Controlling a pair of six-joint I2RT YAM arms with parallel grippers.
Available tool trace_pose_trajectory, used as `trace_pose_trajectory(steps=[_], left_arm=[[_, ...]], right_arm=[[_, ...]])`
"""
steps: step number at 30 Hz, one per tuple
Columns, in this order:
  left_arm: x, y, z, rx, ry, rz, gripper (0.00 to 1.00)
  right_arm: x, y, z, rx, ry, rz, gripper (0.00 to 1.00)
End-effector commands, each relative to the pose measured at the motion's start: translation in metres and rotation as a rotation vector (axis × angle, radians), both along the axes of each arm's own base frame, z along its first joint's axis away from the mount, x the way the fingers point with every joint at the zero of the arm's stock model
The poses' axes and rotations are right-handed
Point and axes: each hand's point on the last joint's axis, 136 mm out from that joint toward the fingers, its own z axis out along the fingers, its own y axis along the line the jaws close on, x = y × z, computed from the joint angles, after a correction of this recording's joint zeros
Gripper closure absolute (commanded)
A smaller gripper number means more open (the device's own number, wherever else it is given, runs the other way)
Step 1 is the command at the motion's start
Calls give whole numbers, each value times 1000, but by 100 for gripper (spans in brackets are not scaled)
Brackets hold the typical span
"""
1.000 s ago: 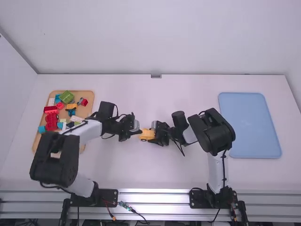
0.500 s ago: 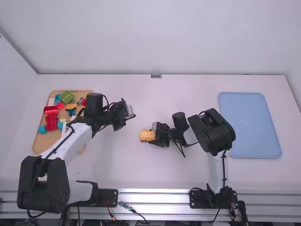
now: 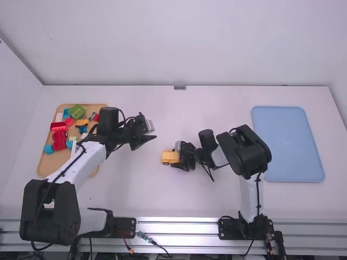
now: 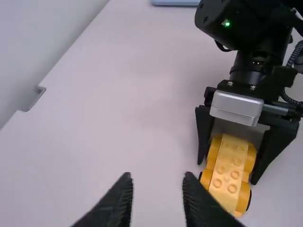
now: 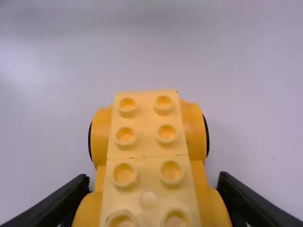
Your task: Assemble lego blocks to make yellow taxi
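Smooth, hard plastic makes up the small yellow toy car with round studs (image 5: 147,156), its surface softly shiny. The black two-finger right gripper (image 3: 175,157) looks like matt plastic, with a smooth silver-grey bar (image 4: 236,109) that looks metallic. The rectangular light-brown tray (image 3: 49,164) looks like matt wood; the rounded pale-blue tray (image 3: 288,143) looks like smooth plastic. The broad white tabletop (image 3: 217,103) is smooth and matt, and the long grey ridged rail (image 3: 173,226) looks like metal.
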Motion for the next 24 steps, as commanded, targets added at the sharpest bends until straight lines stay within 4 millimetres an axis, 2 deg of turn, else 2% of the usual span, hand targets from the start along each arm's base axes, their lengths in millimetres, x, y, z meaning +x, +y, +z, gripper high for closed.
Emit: trace_pose_trajectory(steps=[1,3,6,7,10,13,17,20,21,24], left_arm=[[1,1,6,11,-20,11,56],[1,1,6,10,-21,11,44],[2,1,7,10,-27,12,8],[2,1,7,10,-29,12,1],[6,6,6,24,-32,39,1],[21,20,3,46,6,185,1],[39,45,0,61,42,385,1],[47,55,1,76,33,461,1],[51,62,2,103,10,493,1],[55,69,2,129,-6,524,1]], right_arm=[[-5,-4,-11,-30,46,-17,19],[-7,-5,-8,-26,46,-14,0],[-6,-9,-3,-31,33,-34,1],[-4,-12,0,-36,37,-56,1],[3,-24,14,-53,47,-145,1],[1,-39,29,-96,38,-193,1],[8,-68,40,-233,33,-327,1],[16,-88,49,-337,32,-438,1],[21,-98,57,-389,15,-490,1],[30,-108,76,-430,-24,-543,1]])
